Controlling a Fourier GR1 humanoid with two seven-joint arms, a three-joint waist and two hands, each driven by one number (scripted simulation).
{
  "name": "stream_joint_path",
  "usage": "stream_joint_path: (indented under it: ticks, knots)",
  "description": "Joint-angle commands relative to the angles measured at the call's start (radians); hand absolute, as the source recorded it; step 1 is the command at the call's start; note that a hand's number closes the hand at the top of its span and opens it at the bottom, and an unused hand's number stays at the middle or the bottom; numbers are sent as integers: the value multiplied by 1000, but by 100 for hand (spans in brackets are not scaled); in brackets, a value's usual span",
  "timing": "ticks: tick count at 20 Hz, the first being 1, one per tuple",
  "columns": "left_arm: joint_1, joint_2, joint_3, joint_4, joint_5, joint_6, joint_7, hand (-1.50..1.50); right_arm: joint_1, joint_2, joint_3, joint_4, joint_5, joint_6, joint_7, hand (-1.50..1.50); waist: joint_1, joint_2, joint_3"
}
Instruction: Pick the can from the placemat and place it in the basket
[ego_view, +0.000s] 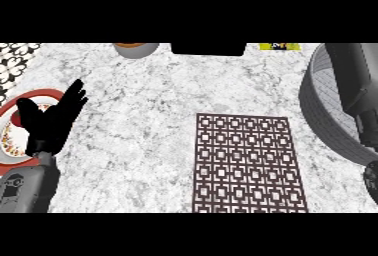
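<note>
The brown patterned placemat (251, 162) lies on the marble counter right of centre, with nothing standing on it. I cannot see the can anywhere. The grey round basket (319, 112) is at the right edge, partly cut off. My right forearm (354, 75) hangs over the basket, large and close. A black part (369, 129) at its lower end runs out of the view's right edge, so the right hand's fingers and anything in them are hidden. My left hand (52, 120) rests open at the left, fingers up.
A red-rimmed plate (29, 97) lies at the left edge, partly behind the left hand. At the back stand a grey bowl with orange contents (136, 49), a black block (208, 48) and a yellow item (279, 46). A dark shape (371, 180) shows at the lower right edge.
</note>
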Motion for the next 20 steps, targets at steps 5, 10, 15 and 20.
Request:
stream_joint_path:
  ticks: [5, 10, 15, 20]
  knots:
    - [22, 3, 11, -31, 8, 1, 25, 0, 77, -34, -78, -15, -53, -119, 54, 150, -19, -9, 1]
    - [32, 23, 30, -48, 23, -14, 48, 0, 163, -1, -83, -33, -54, -209, 20, 150, -20, -10, 1]
    - [-6, 16, 32, -18, 4, 10, 17, 0, 280, 8, -160, -102, -18, -326, 119, -150, -26, -5, 2]
    - [84, 9, 10, -84, 5, -21, 8, 0, 253, -19, -172, -57, -22, -312, 50, -150, -13, -7, 1]
